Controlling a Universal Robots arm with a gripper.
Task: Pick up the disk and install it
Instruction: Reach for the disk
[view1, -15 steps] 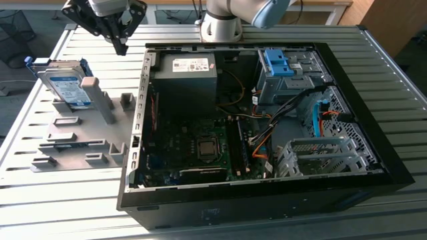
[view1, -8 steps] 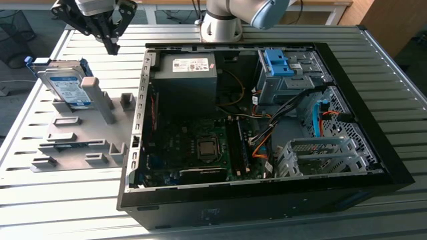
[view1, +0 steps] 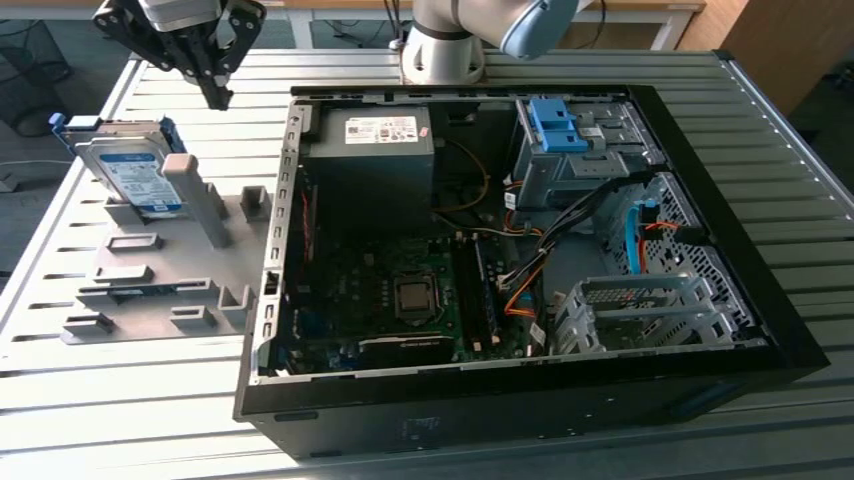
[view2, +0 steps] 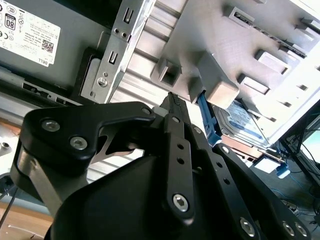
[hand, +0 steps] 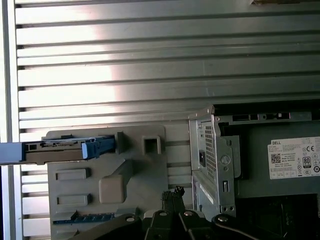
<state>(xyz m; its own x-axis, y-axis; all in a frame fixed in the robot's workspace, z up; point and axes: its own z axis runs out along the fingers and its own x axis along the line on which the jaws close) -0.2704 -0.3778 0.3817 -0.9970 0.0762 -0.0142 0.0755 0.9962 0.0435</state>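
**Arm pose.** In the exterior view the arm (view1: 461, 35) rises from its base at the far edge of the slatted metal table (view1: 94, 410) and reaches toward the exterior view's left. The gripper (view1: 218, 98) hangs there, pointing down. It is above the far end of the grey holder (view1: 160, 270) and just outside the open computer case (view1: 534, 395).

**Gripper state.**
- The fingers are closed together, tip against tip, and nothing is between them.
- This shows in both wrist views, where the black fingers converge to one point (view2: 172, 98) (hand: 173, 192).
- The gripper touches neither the holder nor the case.

**Disk position.**
- The disk (view1: 131, 170) stands on edge in a slot at the far end of the holder, leaning slightly.
- It sits to the exterior view's left of the gripper, near it but apart.
- In the first wrist view the disk (hand: 50, 148) is seen edge-on, with a blue side rail (hand: 97, 146) along it.
- In the second wrist view the disk (view2: 240, 120) lies beyond the fingertips.

**Labels.**
- The disk carries a white-and-blue label on the face turned toward the exterior view.
- The black box (view1: 371, 165) inside the case carries a white sticker (view1: 380, 129) with printed codes and marks.
- A bare blue bracket (view1: 558, 125) sits in the far corner of the case.
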